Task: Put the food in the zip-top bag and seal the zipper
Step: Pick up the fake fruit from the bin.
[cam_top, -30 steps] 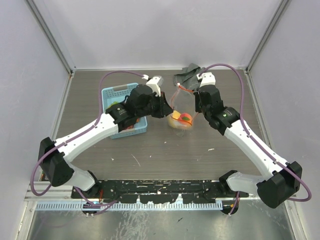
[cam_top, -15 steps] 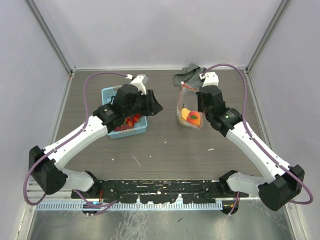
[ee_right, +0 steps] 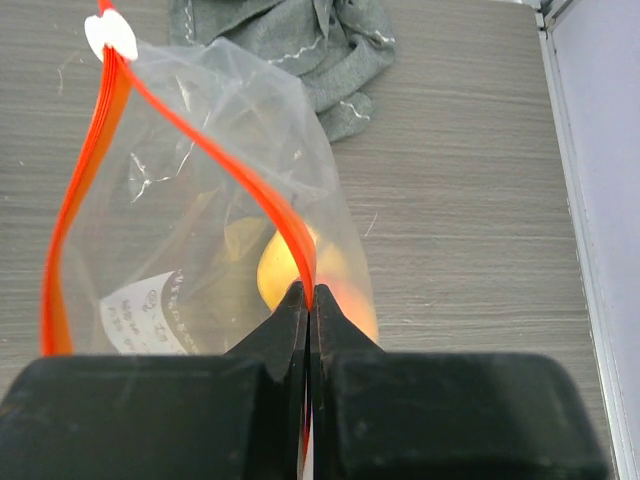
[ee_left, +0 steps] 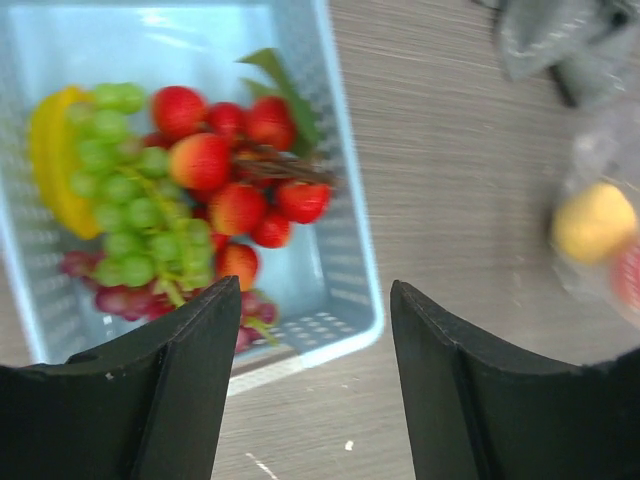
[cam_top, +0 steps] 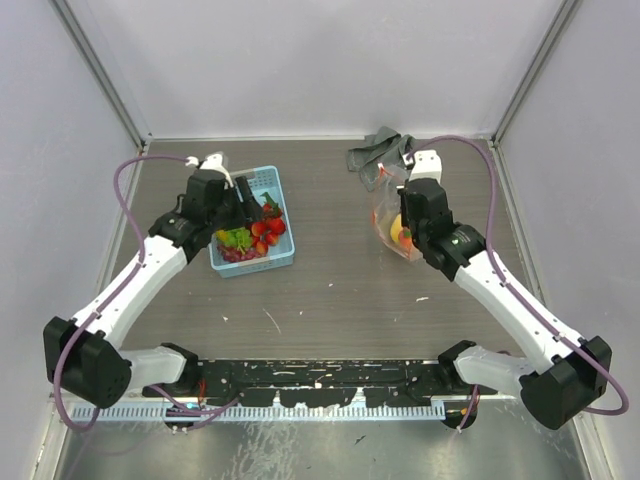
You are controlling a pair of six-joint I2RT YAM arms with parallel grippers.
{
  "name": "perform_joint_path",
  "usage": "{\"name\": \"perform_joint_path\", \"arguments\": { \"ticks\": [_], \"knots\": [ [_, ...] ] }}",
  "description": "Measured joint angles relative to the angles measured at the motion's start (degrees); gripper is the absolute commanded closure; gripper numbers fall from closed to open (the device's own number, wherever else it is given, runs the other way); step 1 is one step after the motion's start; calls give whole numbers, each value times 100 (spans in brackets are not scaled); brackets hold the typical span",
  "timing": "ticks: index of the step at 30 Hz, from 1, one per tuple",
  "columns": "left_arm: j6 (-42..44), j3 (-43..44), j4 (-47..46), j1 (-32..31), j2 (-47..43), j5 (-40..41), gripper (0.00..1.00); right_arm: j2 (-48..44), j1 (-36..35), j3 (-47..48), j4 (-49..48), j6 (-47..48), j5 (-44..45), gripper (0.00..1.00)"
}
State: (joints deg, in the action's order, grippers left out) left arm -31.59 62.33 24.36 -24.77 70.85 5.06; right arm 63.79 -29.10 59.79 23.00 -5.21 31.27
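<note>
Zip-top bag point(ee_right: 200, 230) is thin and floppy, so the right gripper point(ee_right: 308, 295) pinches its zipper point(ee_right: 85, 165) (left gripper point(ee_left: 312, 290) spread wide over the basket point(ee_left: 180, 45)).

A light blue plastic basket point(cam_top: 262, 180) with perforated walls is seen on the left half of a dark wood-grain table point(cam_top: 330, 300). Its long sides are slightly turned against the table edges. A grey cloth point(cam_top: 376, 154) is left crumpled at the far edge, right of the middle and well apart from the basket. A few small white specks point(cam_top: 422, 298) are scattered on the near part of the tabletop. The table is enclosed by pale walls point(cam_top: 330, 60) with metal corner posts point(cam_top: 100, 70).
</note>
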Motion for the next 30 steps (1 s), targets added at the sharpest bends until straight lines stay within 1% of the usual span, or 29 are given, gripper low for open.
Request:
{"name": "perform_joint_path", "arguments": {
  "ticks": [6, 10, 12, 15, 18, 22, 25, 30],
  "knots": [
    [149, -256, 177, 813, 76, 142, 37, -44, 7, -444, -267, 61, -33, 100],
    [282, -267, 234, 1049, 238, 372, 38, -44, 9, -603, -450, 61, -127, 100],
    [352, -267, 240, 1126, 400, 487, 38, -44, 9, -699, -525, 61, -184, 100],
    [422, -267, 260, 1202, 686, 584, 41, -57, 9, -776, -527, 61, -269, 100],
    [468, -249, 299, 1228, 946, 680, 48, -170, 9, -782, -525, 59, -339, 100],
    [575, -177, 367, 1244, 1257, 841, 53, -579, 9, -802, -570, 55, -442, 100],
    [621, -59, 382, 1244, 1493, 975, 59, -809, 9, -828, -645, 52, -479, 100],
    [730, 153, 378, 1246, 1832, 1047, 60, -688, 9, -828, -678, 55, -538, 100]
  ]
}}
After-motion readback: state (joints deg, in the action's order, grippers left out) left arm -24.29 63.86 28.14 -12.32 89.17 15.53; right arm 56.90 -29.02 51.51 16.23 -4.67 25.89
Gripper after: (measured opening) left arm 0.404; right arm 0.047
